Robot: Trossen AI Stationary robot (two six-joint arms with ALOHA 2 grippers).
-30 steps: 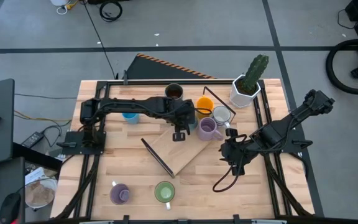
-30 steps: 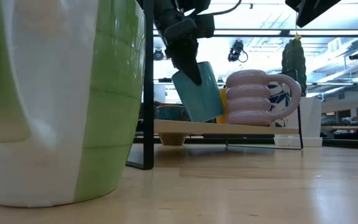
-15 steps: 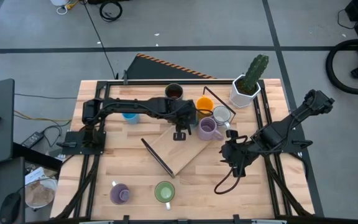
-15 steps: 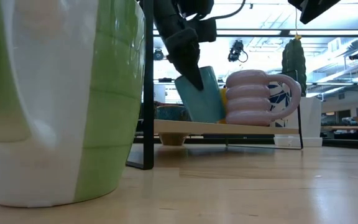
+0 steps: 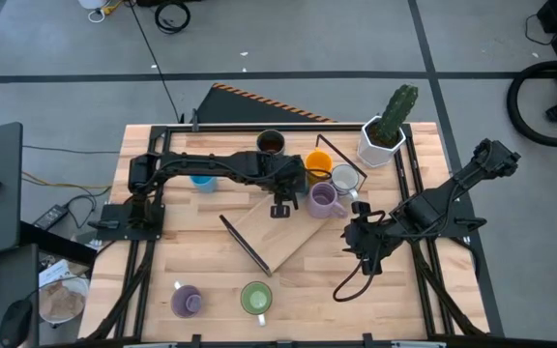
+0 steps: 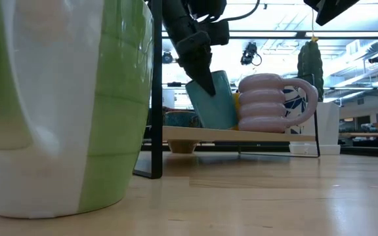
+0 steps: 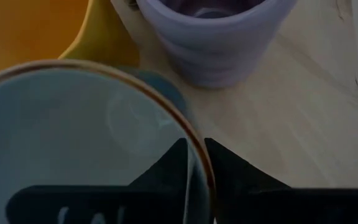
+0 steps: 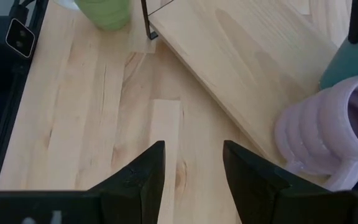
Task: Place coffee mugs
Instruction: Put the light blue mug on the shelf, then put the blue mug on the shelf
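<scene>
My left gripper (image 5: 280, 200) is over the tilted wooden board (image 5: 283, 237) and shut on a teal-blue mug (image 6: 212, 101), which its wrist hides in the high view. That mug leans right beside a ribbed purple mug (image 5: 325, 199) standing on the board. An orange mug (image 5: 317, 164) and a white mug (image 5: 344, 179) stand behind. A dark brown mug (image 5: 271, 143) is at the far side and a blue mug (image 5: 201, 181) lies under the left arm. A green mug (image 5: 256, 298) and a second purple mug (image 5: 186, 300) stand near the near edge. My right gripper (image 5: 367, 249) hangs open over bare table. My left gripper pinches the teal-blue mug's wall at the rim (image 7: 196, 152), one finger (image 7: 166, 168) inside the mug and the other finger (image 7: 232, 171) outside. It comes from above, slanting down. The mug is tilted, its base (image 6: 218, 126) at the board's top; whether it rests there I cannot tell.
A white pot with a green cactus (image 5: 385, 130) stands at the far right corner. A black wire frame (image 5: 341, 159) stands along one side of the mugs at the board's far end. The board's near end is held by a black upright (image 6: 155, 92). Bare wood lies between the board and the near mugs.
The left gripper has lowered the teal-blue mug a little and carried it slightly closer to the ribbed purple mug on the board. The mug stays tilted in the hold. The right arm has kept still.
</scene>
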